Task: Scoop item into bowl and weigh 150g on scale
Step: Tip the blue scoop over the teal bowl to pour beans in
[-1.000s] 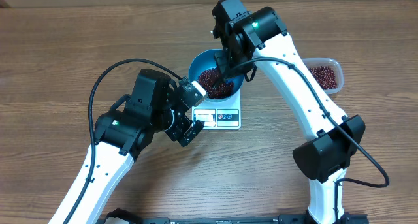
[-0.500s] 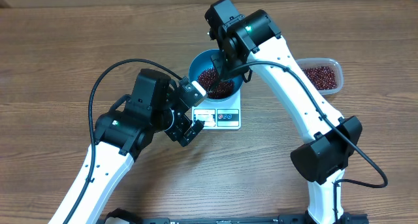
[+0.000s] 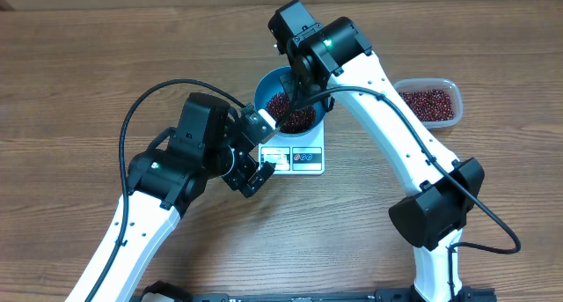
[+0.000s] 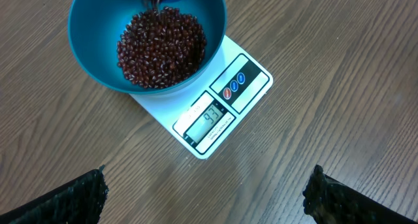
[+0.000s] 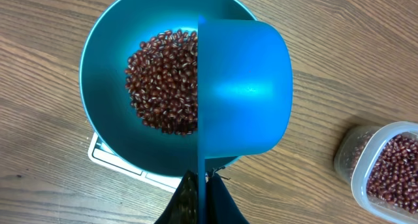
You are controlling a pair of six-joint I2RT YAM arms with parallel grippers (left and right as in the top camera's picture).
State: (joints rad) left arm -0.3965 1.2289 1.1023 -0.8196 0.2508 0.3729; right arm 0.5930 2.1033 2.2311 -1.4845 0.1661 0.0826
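Right wrist view first: my right gripper (image 5: 198, 196) has its fingers pinched together on the thin handle of the small blue plastic scoop (image 5: 245, 87). The scoop is tipped on its side over the 3 o'clock half of the round deep blue bowl (image 5: 104, 61). The small dark red-brown beans (image 5: 163, 80) lie heaped in the bottom of that bowl.

From overhead, the bowl sits on the flat white square kitchen scale (image 3: 303, 158), over its 12 o'clock end. That leaves the display window and buttons bare along the 6 o'clock edge. The display is lit with digits, but I can't read them for sure.

My left gripper (image 4: 206, 208) hovers over the wooden table (image 4: 366, 67) at about 8 o'clock of the scale. Its fingers are spread wide and holding nothing; on its wrist camera only the two dark fingertips show, in the bottom corners.

Out at 3 o'clock of the bowl, well apart, there's the clear rounded-rectangle plastic tub (image 3: 450, 92) with more beans inside.
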